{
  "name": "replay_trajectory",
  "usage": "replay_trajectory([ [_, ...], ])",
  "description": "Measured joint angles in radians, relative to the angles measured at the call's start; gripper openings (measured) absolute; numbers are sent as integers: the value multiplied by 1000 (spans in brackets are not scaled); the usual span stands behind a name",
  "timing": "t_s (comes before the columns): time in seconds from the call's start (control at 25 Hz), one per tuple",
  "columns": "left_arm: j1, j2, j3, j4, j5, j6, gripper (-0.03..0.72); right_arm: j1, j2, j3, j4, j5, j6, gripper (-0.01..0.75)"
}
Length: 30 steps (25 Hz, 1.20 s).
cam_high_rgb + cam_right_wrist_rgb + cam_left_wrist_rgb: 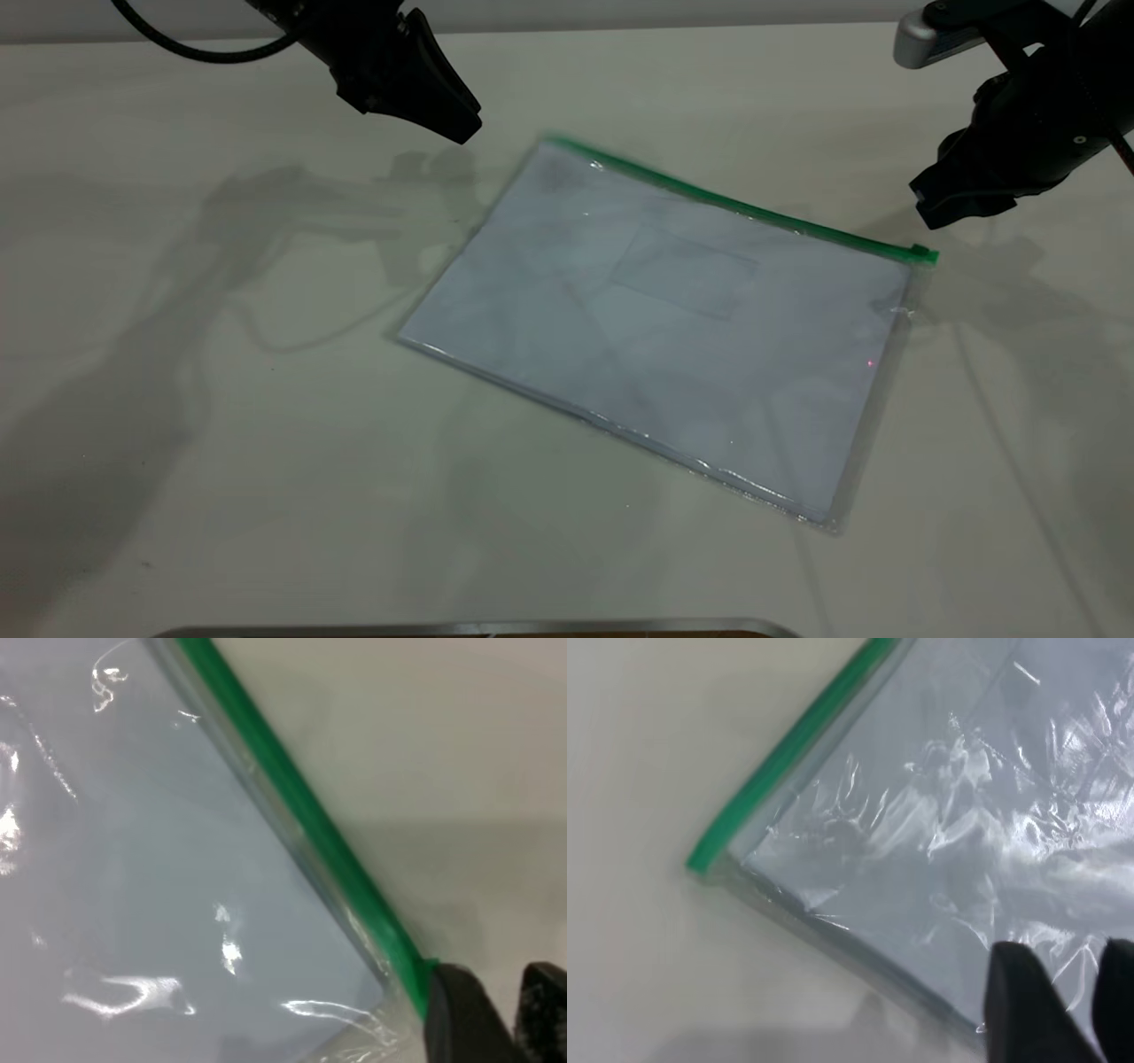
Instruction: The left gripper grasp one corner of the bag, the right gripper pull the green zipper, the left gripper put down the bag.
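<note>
bag (673, 328): flat on the table (221, 443), centre-right, skewed; green zipper (744, 208) runs along its far edge, slider tab at the right end; nothing is touching it
bag feel: I judge it light, thin and floppy; glossy film with crinkles, so slippery; the sheets inside stiffen the middle a bit, the corners stay soft
left gripper (465, 128): hovering off the table just beyond the bag's far-left corner, holding nothing; in its wrist view I see two fingertips (1023, 992) with a gap, so released
right gripper (926, 206): hovering just past the far-right corner, close to the slider end, holding nothing; fingers slightly apart in its wrist view, so released
where I'd grab: far-left corner for the left, pinching film plus zip strip since bare film may slide out; the right goes on the slider tab
risk: corner lies flush on the table, hard to get a finger under; bag may skate when pushed
</note>
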Motion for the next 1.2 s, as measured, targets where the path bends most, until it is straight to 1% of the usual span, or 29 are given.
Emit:
replay_trajectory([
  [0.08, 0, 0, 0, 0, -1, -34, 394, 0, 0, 0, 0, -4, 0, 298],
  [0.2, -1, -5, 0, 1, -22, -102, 513, 0, 0, -2, 8, -12, 0, 428],
  [0.28, -1, -14, 0, 6, -45, -158, 564, 0, -6, -2, 38, -18, 0, 498],
  [0.4, -1, -52, 0, 36, -82, -266, 590, 0, -52, -2, 73, -21, 0, 566],
  [0.48, -1, -101, 0, 75, -103, -365, 590, 0, -110, -2, 82, -9, 0, 579],
  [0.56, -1, -158, 0, 133, -107, -475, 590, 0, -189, -2, 87, 31, 13, 579],
  [0.64, -1, -227, 0, 192, -103, -622, 590, 0, -268, -2, 94, 100, 45, 579],
  [0.8, -1, -357, 0, 336, -63, -922, 590, 0, -436, -3, 89, 285, 143, 579],
  [0.88, -1, -428, 0, 423, -17, -1049, 590, 0, -522, -7, 68, 375, 209, 578],
  [1.0, -1, -526, 0, 543, 66, -1222, 590, 0, -646, -21, -13, 464, 328, 578],
  [1.08, -1, -587, 0, 613, 121, -1319, 590, 0, -731, -27, -96, 496, 428, 578],
  [1.2, -1, -681, 0, 711, 216, -1415, 590, 0, -870, -27, -259, 538, 589, 578],
])
